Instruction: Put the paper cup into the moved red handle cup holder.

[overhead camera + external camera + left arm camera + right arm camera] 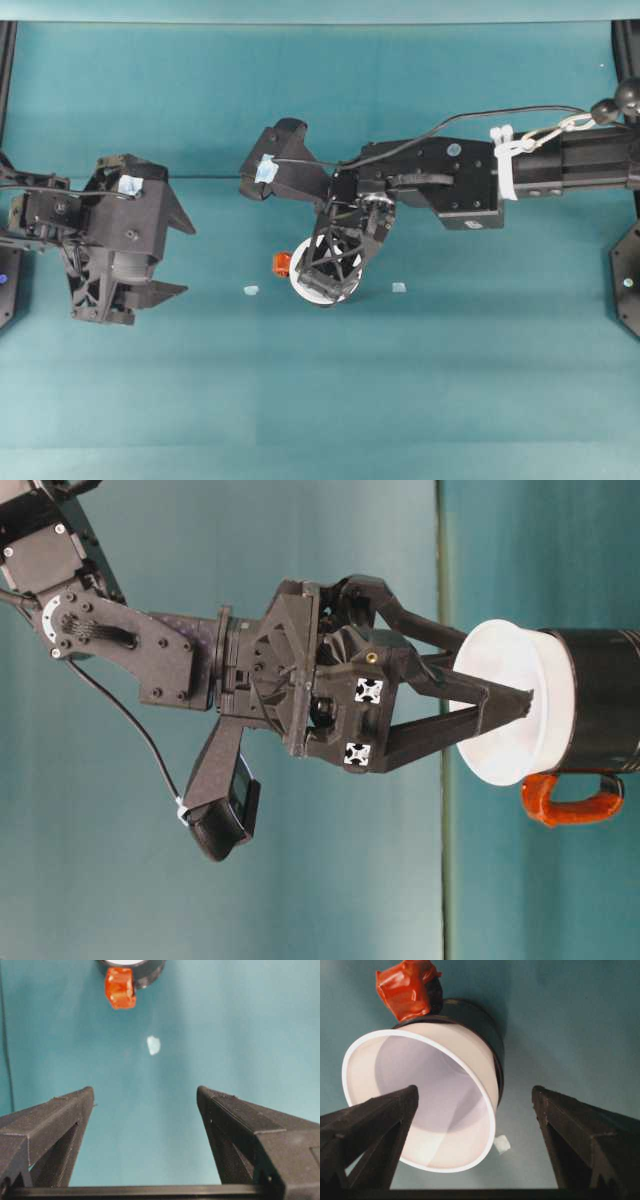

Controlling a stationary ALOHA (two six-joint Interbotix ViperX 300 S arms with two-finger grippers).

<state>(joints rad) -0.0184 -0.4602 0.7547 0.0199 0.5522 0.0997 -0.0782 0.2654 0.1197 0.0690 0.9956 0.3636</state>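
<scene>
The white paper cup stands upright inside the black red handle cup holder near the table's middle, and its upper part rises above the holder's rim. The holder's red-orange handle points left. My right gripper is open and reaches down over the cup. In the right wrist view one finger is inside the cup and the other finger is outside it, beside the holder. My left gripper is open and empty at the left, facing the holder.
Two small pale tape scraps lie on the teal cloth, one left of the holder and one right of it. Black frame posts stand at the table's side edges.
</scene>
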